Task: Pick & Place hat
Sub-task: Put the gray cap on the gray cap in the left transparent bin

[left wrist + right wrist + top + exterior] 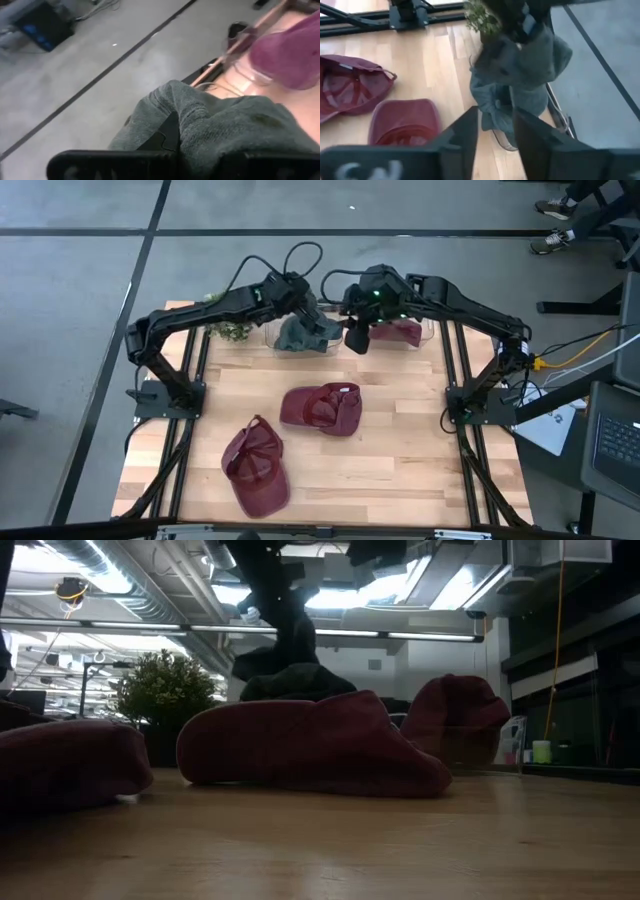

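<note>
Taking the small potted plant (pixel 232 330) at the table's far left edge as the marker and reading rightward: just right of it the left gripper (pixel 300 308) has its jaws clamped on the crown of a grey hat (pixel 305 334), which hangs from it over a clear container (pixel 290 340) whose rim shows faintly beneath. Further right of the plant, the right gripper (pixel 357 338) hovers close beside that hat with its fingers (pixel 465 132) a little apart and nothing between them; the right wrist view looks past them straight at the dangling grey cloth. Beyond it, farthest from the plant along the back edge, a maroon hat (pixel 398 332) sits in a second clear container (pixel 425 330). The step in hand looks like the placing of the grey hat, or a handover between arms; which one I cannot tell. Next, the hat needs lowering squarely into the container; if it is a handover, only once the right gripper has closed on it beside the left one and the left has opened. Nearer the front, well away from the plant, two more maroon caps lie on the wooden table (pixel 400 460): one mid-table (pixel 322 409), one front-left (pixel 256 468); neither obstructs the drop.
</note>
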`<action>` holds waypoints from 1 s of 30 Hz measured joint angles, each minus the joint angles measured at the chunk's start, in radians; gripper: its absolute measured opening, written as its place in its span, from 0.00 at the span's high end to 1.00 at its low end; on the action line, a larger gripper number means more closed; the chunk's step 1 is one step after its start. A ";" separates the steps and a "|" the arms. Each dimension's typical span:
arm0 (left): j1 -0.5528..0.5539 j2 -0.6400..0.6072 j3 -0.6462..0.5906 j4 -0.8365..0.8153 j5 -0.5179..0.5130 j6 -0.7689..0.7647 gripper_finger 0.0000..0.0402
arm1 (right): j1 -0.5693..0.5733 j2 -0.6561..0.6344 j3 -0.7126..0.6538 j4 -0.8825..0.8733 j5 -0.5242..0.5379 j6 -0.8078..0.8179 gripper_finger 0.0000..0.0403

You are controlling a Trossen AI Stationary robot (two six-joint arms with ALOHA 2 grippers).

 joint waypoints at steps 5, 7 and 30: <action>0.000 -0.030 0.000 -0.020 0.019 -0.012 0.99 | -0.029 0.059 0.000 -0.002 0.037 0.063 0.47; 0.000 -0.037 0.000 -0.033 0.026 -0.026 0.99 | -0.039 0.095 0.000 0.000 0.044 0.058 0.42; 0.000 -0.044 0.000 -0.090 0.088 -0.042 0.98 | 0.018 0.302 -0.009 0.181 0.214 -0.143 0.44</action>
